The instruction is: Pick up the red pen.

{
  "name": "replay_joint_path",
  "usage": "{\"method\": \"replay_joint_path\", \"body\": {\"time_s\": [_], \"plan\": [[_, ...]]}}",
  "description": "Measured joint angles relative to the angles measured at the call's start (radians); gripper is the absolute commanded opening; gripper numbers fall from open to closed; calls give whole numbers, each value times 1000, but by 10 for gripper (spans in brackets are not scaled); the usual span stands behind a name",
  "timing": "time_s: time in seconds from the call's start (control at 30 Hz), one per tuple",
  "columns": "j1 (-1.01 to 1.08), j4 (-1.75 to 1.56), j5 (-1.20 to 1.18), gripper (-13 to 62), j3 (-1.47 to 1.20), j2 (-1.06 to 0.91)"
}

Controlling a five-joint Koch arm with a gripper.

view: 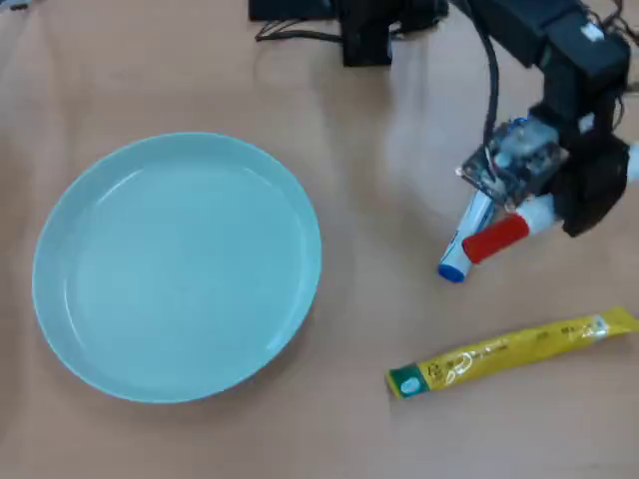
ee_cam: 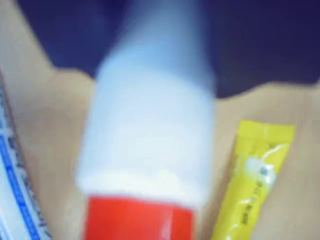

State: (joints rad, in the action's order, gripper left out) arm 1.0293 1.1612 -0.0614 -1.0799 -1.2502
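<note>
On the bare tan wooden tabletop [view: 379, 200], a pale green plate [view: 60, 329] fills the overhead view's left, a yellow sachet [view: 509, 354] lies lower right, and at right the gripper [view: 544, 205] clamps the red pen [view: 496, 238] beside a blue-capped marker [view: 464, 239].

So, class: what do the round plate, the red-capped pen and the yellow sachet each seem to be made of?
Plate: probably glazed ceramic or melamine; smooth pale green with soft sheen.
Red pen: likely plastic; uniform white barrel, glossy red cap.
Yellow sachet: seemingly printed foil or plastic film; flat and slightly shiny.
</note>
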Motion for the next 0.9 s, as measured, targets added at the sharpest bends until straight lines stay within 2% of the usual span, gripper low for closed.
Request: {"method": "replay_joint_path", "body": {"time_s": [0.13,0.47,0.67,0.9], "plan": [[21,-91,6,-54,-91,-144],[97,-133,8,-54,-104,-242],[149,-295,9,-54,-305,-285],[204,-546,52,-54,-577,-451]]}}
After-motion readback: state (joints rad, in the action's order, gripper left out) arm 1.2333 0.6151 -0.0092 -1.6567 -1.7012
